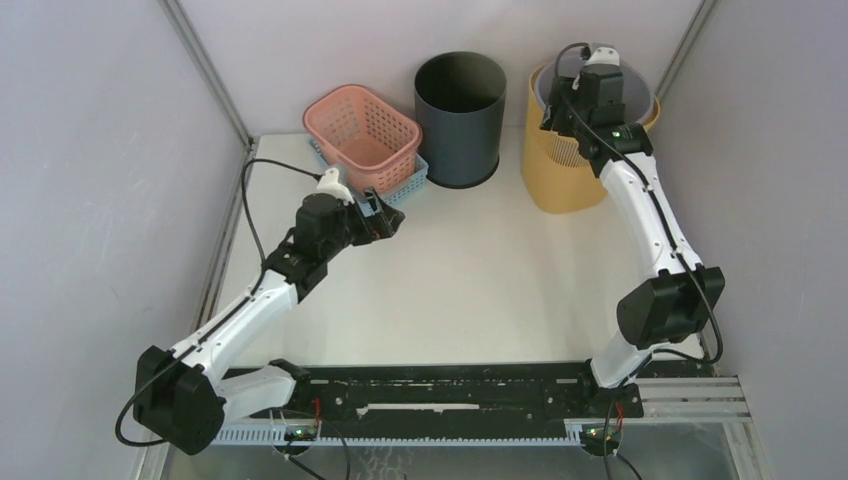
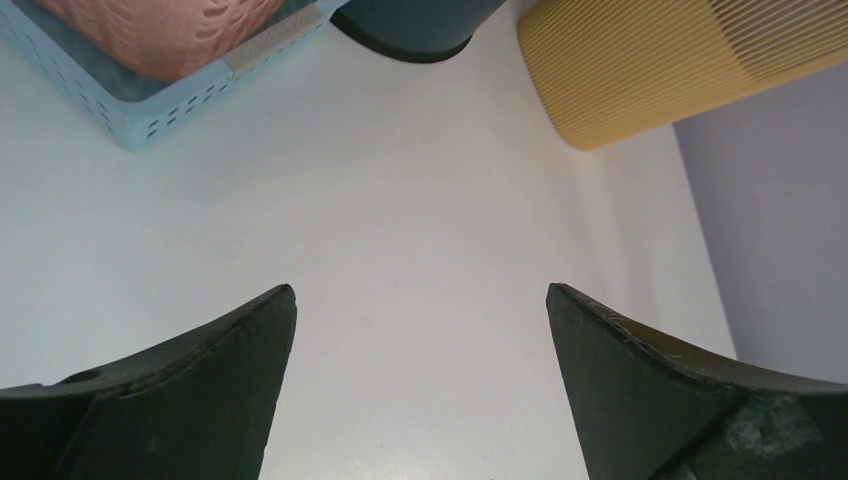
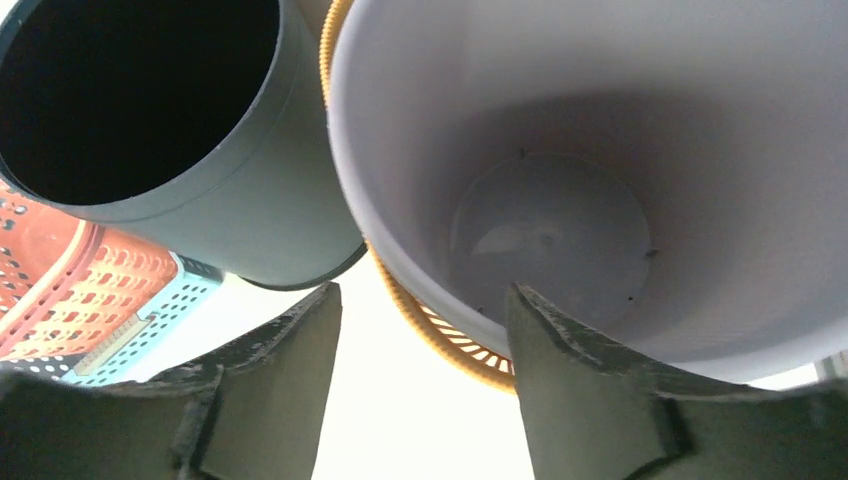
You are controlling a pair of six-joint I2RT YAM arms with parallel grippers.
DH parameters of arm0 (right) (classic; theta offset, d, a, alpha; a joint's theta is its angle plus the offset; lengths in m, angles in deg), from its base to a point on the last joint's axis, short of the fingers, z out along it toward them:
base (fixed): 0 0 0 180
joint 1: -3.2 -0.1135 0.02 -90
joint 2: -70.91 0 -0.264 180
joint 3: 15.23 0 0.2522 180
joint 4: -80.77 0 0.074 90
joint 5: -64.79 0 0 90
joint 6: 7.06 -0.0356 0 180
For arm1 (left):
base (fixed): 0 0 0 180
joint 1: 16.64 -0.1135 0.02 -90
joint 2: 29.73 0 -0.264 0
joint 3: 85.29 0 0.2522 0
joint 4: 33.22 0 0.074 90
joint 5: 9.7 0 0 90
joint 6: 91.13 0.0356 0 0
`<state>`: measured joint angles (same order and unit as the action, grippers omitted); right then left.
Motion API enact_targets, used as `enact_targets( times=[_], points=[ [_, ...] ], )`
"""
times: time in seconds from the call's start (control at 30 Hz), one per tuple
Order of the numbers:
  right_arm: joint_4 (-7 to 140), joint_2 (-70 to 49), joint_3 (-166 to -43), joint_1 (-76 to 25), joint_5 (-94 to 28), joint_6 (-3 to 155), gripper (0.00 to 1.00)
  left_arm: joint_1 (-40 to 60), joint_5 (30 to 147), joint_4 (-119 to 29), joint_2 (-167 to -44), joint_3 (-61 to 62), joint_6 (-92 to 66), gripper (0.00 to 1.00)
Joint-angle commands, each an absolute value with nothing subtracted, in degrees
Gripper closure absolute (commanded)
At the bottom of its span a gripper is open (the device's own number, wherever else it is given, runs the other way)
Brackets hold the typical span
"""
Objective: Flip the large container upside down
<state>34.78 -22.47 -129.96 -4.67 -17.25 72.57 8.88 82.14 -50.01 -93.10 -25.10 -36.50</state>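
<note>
The large container is a yellow ribbed bin [image 1: 560, 178] with a grey-lilac inner liner, upright at the back right of the table. It also shows in the left wrist view [image 2: 650, 70] and in the right wrist view [image 3: 560, 220], where its inside looks empty. My right gripper [image 1: 578, 88] is open just above the bin's near-left rim. In the right wrist view the right gripper [image 3: 425, 290] has the rim running between its fingers, without touching them. My left gripper [image 1: 385, 215] is open and empty over the table, in front of the baskets; it also shows in its own wrist view [image 2: 420, 290].
A dark grey round bin [image 1: 460, 120] stands upright close to the left of the yellow bin. A pink basket [image 1: 360, 125] sits in a light blue tray [image 1: 410, 185] at the back left. Walls and frame posts close the back and sides.
</note>
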Motion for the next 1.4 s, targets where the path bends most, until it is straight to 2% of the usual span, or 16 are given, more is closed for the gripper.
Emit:
enact_targets(
  times=[0.0, 0.13, 0.2, 0.37, 0.53, 0.63, 0.7, 0.83, 1.03, 1.13, 1.2, 1.3, 1.37],
  points=[
    [32.75, -23.9, -134.24, -6.04, -11.86, 77.95, 0.35, 10.46, 79.65, -50.97, -94.12, -24.42, -32.78, 0.0],
    [31.18, -25.2, -134.74, -5.5, -11.2, 78.53, 0.45, 10.76, 79.82, -51.09, -93.97, -24.77, -32.51, 0.0],
    [30.58, -25.48, -134.88, -4.9, -11.8, 78.47, 0.54, 10.77, 79.7, -51.3, -93.79, -24.78, -32.25, 0.0],
    [29.52, -26.25, -135.4, -3.49, -13.87, 77.94, 0.63, 10.72, 79.17, -51.9, -93.67, -24.51, -31.65, 0.0],
    [28.83, -27.22, -135.47, -3.14, -14.82, 78.1, 0.61, 10.73, 79.03, -52.43, -94.07, -24.29, -31.08, 0.0],
    [28.36, -27.33, -135.11, -3.07, -16.18, 78.07, 0.49, 10.72, 78.79, -53.05, -94.32, -23.95, -30.73, 0.0],
    [28.75, -26.94, -134.38, -3.04, -16.77, 78.18, 0.45, 10.72, 78.51, -53.25, -94.32, -23.83, -30.47, 0.0],
    [27.72, -27.58, -134.63, -3.04, -16.98, 78.78, 0.46, 10.72, 77.89, -54.28, -94.54, -23.32, -30.13, 0.0],
    [24.32, -29.19, -135.84, -3.27, -15.55, 78.98, 0.54, 10.76, 77.69, -55.63, -94.78, -22.51, -30.14, 0.0],
    [22.74, -29.54, -136.1, -3.51, -15.19, 79.14, 0.55, 10.72, 77.35, -56.56, -94.62, -22.15, -29.89, 0.0],
    [21.83, -29.33, -136.01, -3.8, -14.91, 79.35, 0.53, 10.71, 77.18, -57.02, -94.39, -22.03, -29.93, 0.0],
    [20.58, -28.66, -135.96, -4.04, -14.88, 79.63, 0.43, 10.75, 77.14, -57.57, -94.12, -21.83, -29.72, 0.0],
    [20.3, -28.26, -135.7, -4.05, -15.13, 79.77, 0.43, 10.76, 77.03, -57.85, -94.0, -21.71, -29.54, 0.0]
  ],
)
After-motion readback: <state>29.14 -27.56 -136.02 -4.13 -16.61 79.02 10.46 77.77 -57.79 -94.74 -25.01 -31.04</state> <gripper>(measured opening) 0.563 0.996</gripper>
